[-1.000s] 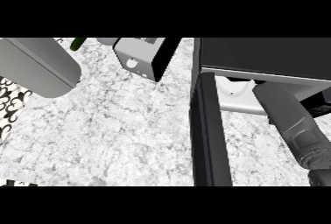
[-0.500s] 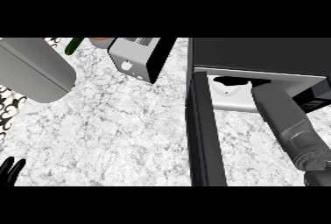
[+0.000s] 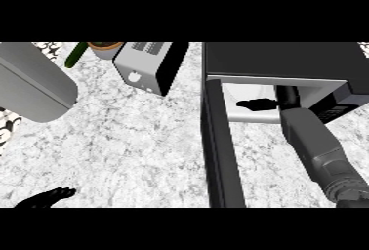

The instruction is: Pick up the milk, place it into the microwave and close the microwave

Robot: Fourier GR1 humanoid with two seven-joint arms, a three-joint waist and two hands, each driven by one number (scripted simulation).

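At the near left edge, the black left hand (image 3: 45, 199) moves in with fingers close together over the grey-veined marble counter (image 3: 137, 146). The right hand (image 3: 257, 104) reaches into the open black microwave (image 3: 281, 61); its finger state cannot be told. The milk is not visible. At the back, just left of the microwave, stands a silver toaster (image 3: 148, 63).

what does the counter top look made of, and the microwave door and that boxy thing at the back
Counter top: looks like marble or a stone laminate, white with grey mottled veining. Microwave door: dark, smooth, probably painted metal or plastic; it stands open. Boxy appliance: pale grey face with a vent grille and black side, likely brushed metal, though plastic is possible.
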